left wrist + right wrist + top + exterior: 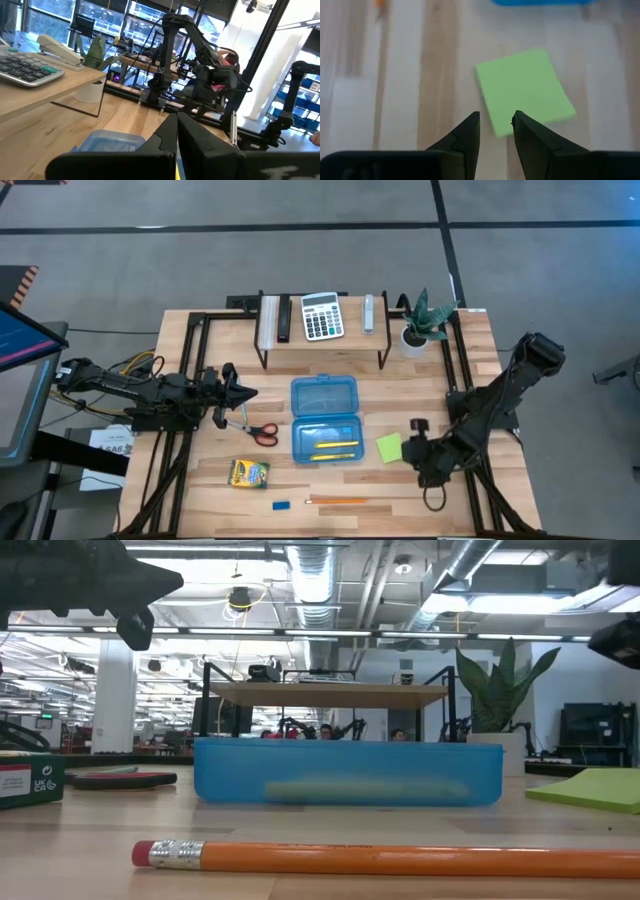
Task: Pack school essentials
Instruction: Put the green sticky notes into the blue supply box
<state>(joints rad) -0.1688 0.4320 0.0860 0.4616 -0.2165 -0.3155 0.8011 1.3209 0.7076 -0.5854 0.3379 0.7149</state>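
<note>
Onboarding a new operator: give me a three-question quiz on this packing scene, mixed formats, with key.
1. True or false: the blue case lies open with a yellow pencil inside.
2. Which pincer hangs over the green sticky notes? A) left pincer B) right pincer
3. Fill in: the orange pencil lies right of the blue ____, near the table's front edge.

Key: 1 true; 2 B; 3 eraser.
</note>
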